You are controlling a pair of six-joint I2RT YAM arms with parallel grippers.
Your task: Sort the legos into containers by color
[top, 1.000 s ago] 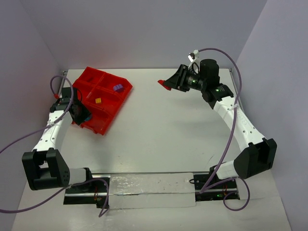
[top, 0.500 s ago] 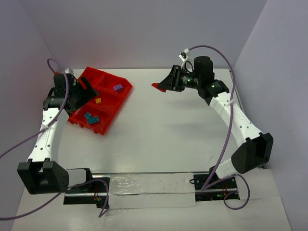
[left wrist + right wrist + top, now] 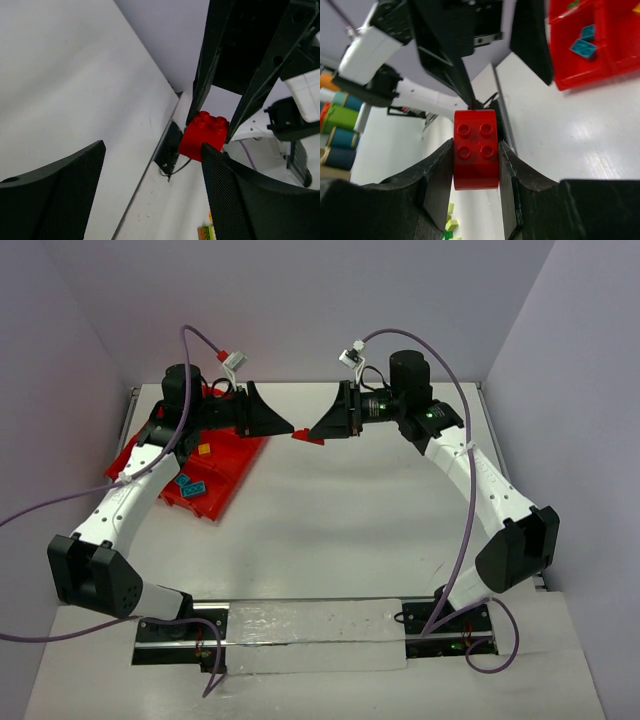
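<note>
My right gripper [image 3: 312, 432] pinches the red 2x2 brick [image 3: 476, 149] by two opposite sides, aloft over the table's far middle; my left gripper [image 3: 286, 426], jaws wide apart and empty, faces it tip to tip, the brick just ahead; the red tray [image 3: 205, 508] lies behind the left gripper.

The table [image 3: 340, 530] is white and flat, with pale purple walls [image 3: 300, 300] standing around its far side and both ends. A red tray [image 3: 222, 492] lies on it at the far left. It sits crooked, with one corner pointing toward the middle of the table. Low walls cut the tray into square boxes. At the near edge a long strip [image 3: 315, 635] lies across the table, shiny in the middle, and the two arms are fixed at its ends. A purple cable [image 3: 497, 655] makes a loop on the table by the strip's right end.
</note>
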